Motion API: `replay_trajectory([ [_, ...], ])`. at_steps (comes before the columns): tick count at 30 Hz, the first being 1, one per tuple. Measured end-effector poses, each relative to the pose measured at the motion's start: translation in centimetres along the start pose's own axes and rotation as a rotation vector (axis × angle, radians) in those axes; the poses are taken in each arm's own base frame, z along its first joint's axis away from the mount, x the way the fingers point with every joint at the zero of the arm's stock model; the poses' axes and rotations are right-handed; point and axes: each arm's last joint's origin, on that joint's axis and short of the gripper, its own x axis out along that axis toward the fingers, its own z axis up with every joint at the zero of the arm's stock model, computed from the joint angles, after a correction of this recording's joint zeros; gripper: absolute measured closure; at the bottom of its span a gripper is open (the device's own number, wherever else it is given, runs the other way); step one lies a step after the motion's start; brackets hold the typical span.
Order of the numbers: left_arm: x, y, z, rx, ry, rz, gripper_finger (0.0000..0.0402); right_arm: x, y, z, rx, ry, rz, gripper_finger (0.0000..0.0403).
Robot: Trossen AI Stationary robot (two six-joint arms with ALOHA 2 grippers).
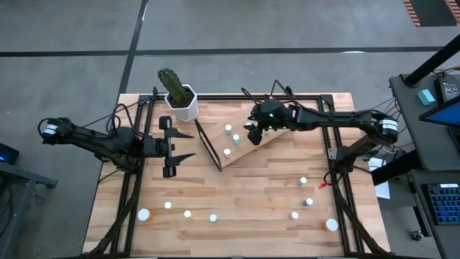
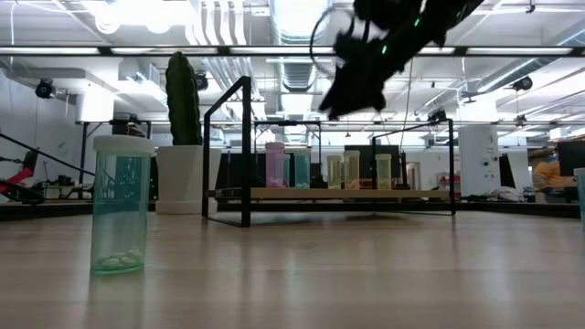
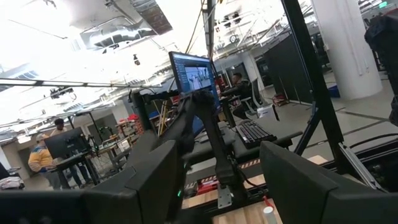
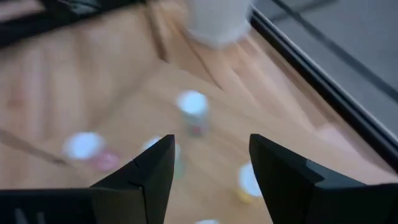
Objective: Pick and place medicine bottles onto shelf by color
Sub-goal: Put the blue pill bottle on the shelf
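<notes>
The shelf [image 1: 244, 150] is a tilted light-wood board on a black wire frame at the table's far middle. A few small bottles [image 1: 228, 130] stand on it, and they also show in the low view [image 2: 275, 164]. Several more bottles [image 1: 188, 214] stand along the table's near part, and one green-tinted, white-capped bottle [image 2: 121, 206] is close to the low camera. My right gripper [image 1: 252, 135] hangs open and empty above the shelf's far end, over the bottles [image 4: 191, 103]. My left gripper [image 1: 187, 146] is open and empty, held level left of the shelf.
A white pot with a cactus [image 1: 180, 97] stands at the far edge, just left of the shelf. Black frame rails [image 1: 136, 180] run along the table's left and right sides. People and desks [image 3: 43, 158] show in the room beyond the table.
</notes>
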Motion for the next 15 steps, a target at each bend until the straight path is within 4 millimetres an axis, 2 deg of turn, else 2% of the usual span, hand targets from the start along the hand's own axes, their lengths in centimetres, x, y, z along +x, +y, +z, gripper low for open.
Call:
replay_trajectory([
  [4, 0.0, 0.0, 0.0, 0.000, 0.000, 0.000, 0.0187, -3.3, 2.7, 0.4, -0.023, -0.086, 0.059, 0.0211],
  [7, 0.0, 0.0, 0.0, 0.000, -0.001, 0.000, 0.0187, -5.8, 4.3, 0.3, 0.043, -0.097, 0.106, 0.0215],
  [12, 0.0, 0.0, 0.0, 0.000, 0.000, 0.000, 0.0187, -8.9, 6.6, -1.0, 0.214, 0.017, 0.188, 0.0216],
  [15, 0.0, 0.0, 0.0, 0.000, 0.000, 0.000, 0.0187, -10.3, 7.3, -1.5, 0.329, 0.130, 0.208, 0.0216],
])
